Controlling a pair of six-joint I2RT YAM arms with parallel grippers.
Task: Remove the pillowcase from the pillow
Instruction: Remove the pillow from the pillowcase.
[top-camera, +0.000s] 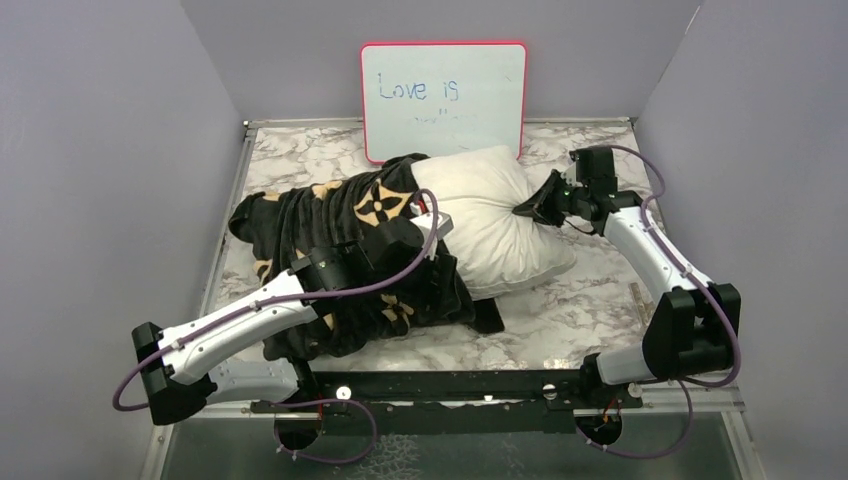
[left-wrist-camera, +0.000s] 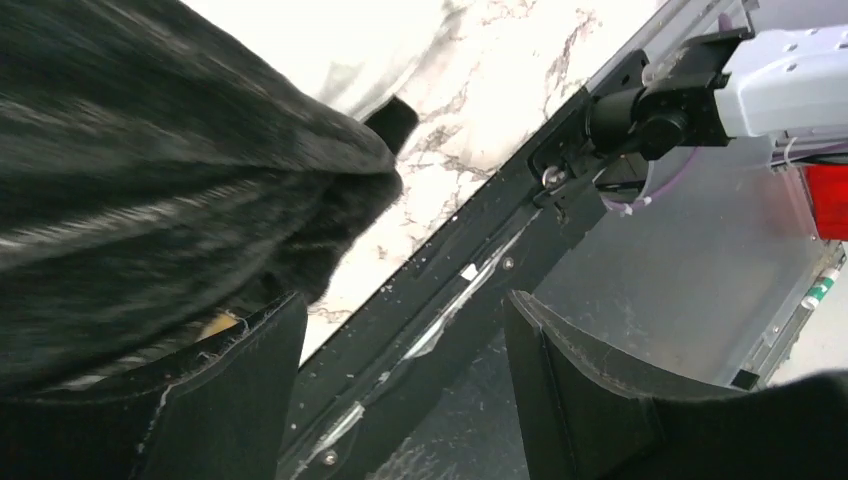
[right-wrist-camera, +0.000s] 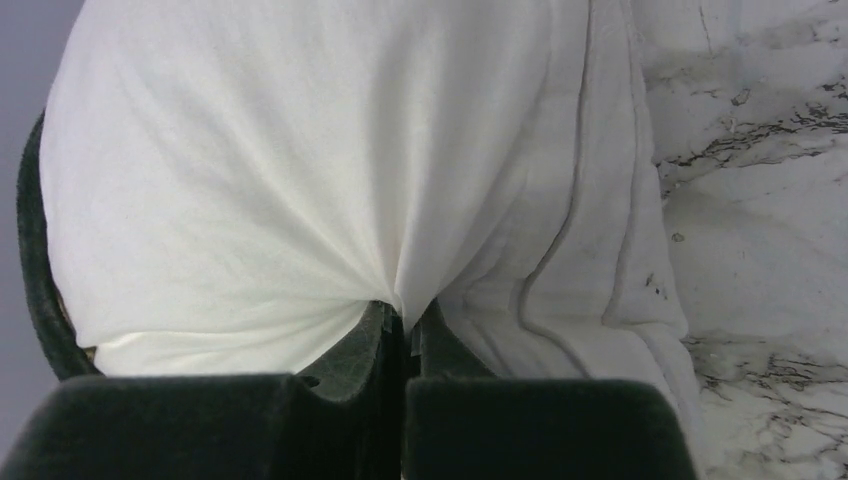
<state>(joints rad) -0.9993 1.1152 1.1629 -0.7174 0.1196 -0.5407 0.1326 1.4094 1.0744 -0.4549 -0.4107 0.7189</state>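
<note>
The white pillow (top-camera: 495, 215) lies across the marble table, its right half bare. The black pillowcase (top-camera: 335, 250) with tan motifs covers its left half, bunched up. My right gripper (top-camera: 525, 210) is shut on a pinch of the pillow's white fabric at its right end, seen close in the right wrist view (right-wrist-camera: 408, 315). My left gripper (top-camera: 443, 288) sits at the pillowcase's near right edge. In the left wrist view it (left-wrist-camera: 405, 300) is open and empty. Pillowcase fabric (left-wrist-camera: 150, 180) lies against the outside of its left finger (left-wrist-camera: 240, 390).
A pink-framed whiteboard (top-camera: 445, 95) leans on the back wall behind the pillow. A black rail (top-camera: 450, 385) runs along the table's near edge, also in the left wrist view (left-wrist-camera: 470, 270). Grey walls close in left and right. Bare marble (top-camera: 580, 310) lies front right.
</note>
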